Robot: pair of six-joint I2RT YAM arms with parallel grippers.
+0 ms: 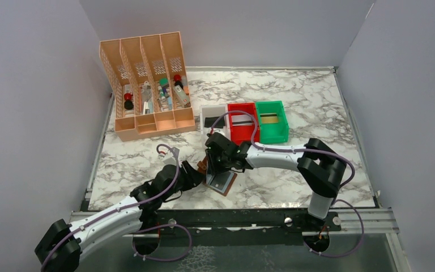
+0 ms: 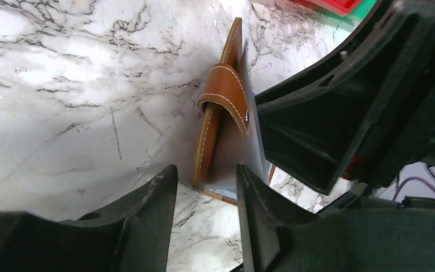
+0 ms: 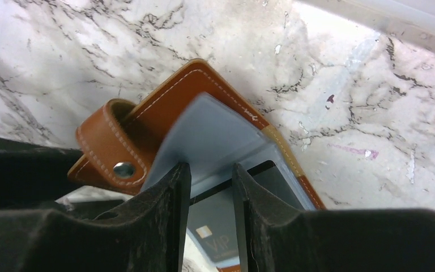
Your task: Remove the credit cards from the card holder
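Top external view: the card holder (image 1: 222, 182) lies open on the marble counter (image 1: 294, 102), where my two arms meet.

My right claw (image 3: 208, 167) hangs just over the holder with its fingers narrowly spread. A grey-blue sleeve (image 3: 215, 130) rises right at its tips, and in the gap between them I see a dark credit card (image 3: 218, 235) marked VIP, lying in the holder. The brown strap (image 3: 105, 150) with its snap curls just left of this claw. My left claw (image 2: 207, 170) has the holder's corner between its fingers, and the brown cover stands on edge straight ahead of it. I cannot tell whether those fingers press on it.
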